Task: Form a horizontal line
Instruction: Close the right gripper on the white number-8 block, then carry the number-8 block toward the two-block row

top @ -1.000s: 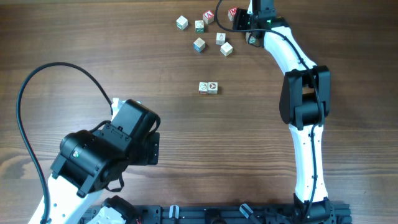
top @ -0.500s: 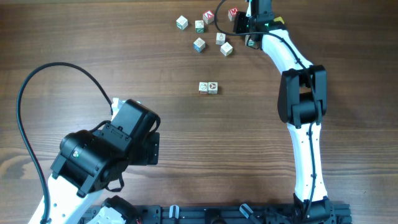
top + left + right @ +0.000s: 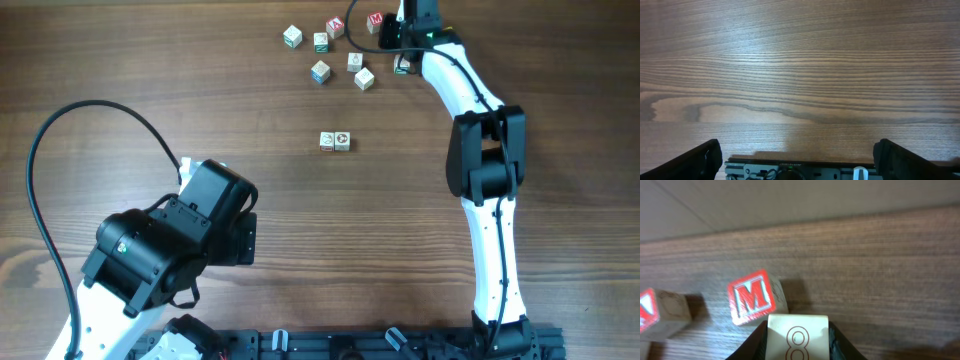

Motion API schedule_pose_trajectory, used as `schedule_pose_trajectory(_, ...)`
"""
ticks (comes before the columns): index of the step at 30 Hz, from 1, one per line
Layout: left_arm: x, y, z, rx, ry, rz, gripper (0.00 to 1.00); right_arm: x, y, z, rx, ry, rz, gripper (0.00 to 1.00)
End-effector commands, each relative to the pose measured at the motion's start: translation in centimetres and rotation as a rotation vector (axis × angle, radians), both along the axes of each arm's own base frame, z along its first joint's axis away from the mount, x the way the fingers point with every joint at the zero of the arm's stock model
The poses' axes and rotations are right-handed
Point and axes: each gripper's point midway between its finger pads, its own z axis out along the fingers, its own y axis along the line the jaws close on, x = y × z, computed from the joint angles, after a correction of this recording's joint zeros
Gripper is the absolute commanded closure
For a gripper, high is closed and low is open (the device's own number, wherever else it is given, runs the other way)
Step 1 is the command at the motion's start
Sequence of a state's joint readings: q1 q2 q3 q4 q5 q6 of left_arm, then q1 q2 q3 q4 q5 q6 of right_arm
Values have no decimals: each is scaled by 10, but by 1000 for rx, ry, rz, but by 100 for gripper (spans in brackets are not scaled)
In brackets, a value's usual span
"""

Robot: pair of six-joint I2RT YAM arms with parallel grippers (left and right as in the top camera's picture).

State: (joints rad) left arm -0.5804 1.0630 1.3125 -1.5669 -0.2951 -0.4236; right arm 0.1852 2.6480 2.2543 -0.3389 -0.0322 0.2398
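The row (image 3: 335, 141) is two whitish letter cubes touching side by side at mid-table. My right gripper (image 3: 798, 347) is shut on a whitish cube marked with a dark 8 (image 3: 798, 336), at the far edge of the table (image 3: 392, 35). A cube with a red M (image 3: 751, 296) lies just beyond the held cube, also seen from overhead (image 3: 376, 20). My left gripper (image 3: 800, 160) is open and empty over bare wood at the near left, far from all the cubes; from overhead only its arm (image 3: 170, 245) shows.
Several loose letter cubes lie at the far edge (image 3: 292, 37) (image 3: 321, 42) (image 3: 335, 28) (image 3: 320, 71) (image 3: 355, 61) (image 3: 364, 79). Another cube (image 3: 402, 64) sits beside my right wrist. A red-lettered cube (image 3: 660, 312) shows at the left of the right wrist view.
My right gripper has closed on the cube it holds. The row and the left arm have not moved.
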Motion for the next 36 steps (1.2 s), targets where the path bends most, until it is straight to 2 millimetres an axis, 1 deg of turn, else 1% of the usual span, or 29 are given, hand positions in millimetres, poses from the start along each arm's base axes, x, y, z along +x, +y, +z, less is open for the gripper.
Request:
schedule_pose_trajectory(1,1,3,-1,15,-6,7,0,8,1,31,-1,-52,-5,79)
schedule_pose_trajectory(4,1,3,-1,15,-6,7,0,5,0,61,3,-73,-5,81)
schedule_pose_trajectory(5,1,3,-1,15,-6,7,0,0,0,87,5,-84,-4,81)
schedule_pose_trajectory(7,1,3,-1,15,-6,7,0,-7,-2,110,6,-92,-4,82)
schedule_pose_trajectory(9,1,3,-1,15,-6,7,0,-18,-3,138,7,-96,-3,82)
schedule_pose_trajectory(12,1,3,-1,15,-6,7,0,-40,-7,180,7,-94,-2,82)
schedule_pose_trajectory(13,1,3,-1,15,-6,7,0,-51,-8,196,6,-87,-2,82)
schedule_pose_trajectory(16,2,3,-1,15,-6,7,0,-78,-13,220,2,-53,1,83)
schedule_pose_trajectory(18,1,3,-1,15,-6,7,0,-102,-15,229,-4,4,7,83)
schedule_pose_trajectory(19,2,3,-1,15,-6,7,0,-109,-15,229,-5,27,13,83)
schedule_pose_trajectory(20,2,3,-1,15,-6,7,0,-121,-15,226,-5,72,23,83)
schedule_pose_trajectory(21,1,3,-1,15,-6,7,0,-128,-15,221,-3,106,30,83)
schedule_pose_trajectory(23,2,3,-1,15,-6,7,0,-148,-14,206,-1,209,48,83)
schedule_pose_trajectory(25,2,3,-1,15,-6,7,0,-166,-14,185,-3,315,54,83)
schedule_pose_trajectory(28,1,3,-1,15,-6,7,0,-187,-11,153,3,443,72,86)
schedule_pose_trajectory(31,1,3,-1,15,-6,7,0,-206,2,119,30,553,104,87)
schedule_pose_trajectory(32,2,3,-1,15,-6,7,0,-210,4,110,33,577,98,87)
schedule_pose_trajectory(36,2,3,-1,15,-6,7,0,-232,23,60,33,671,84,88)
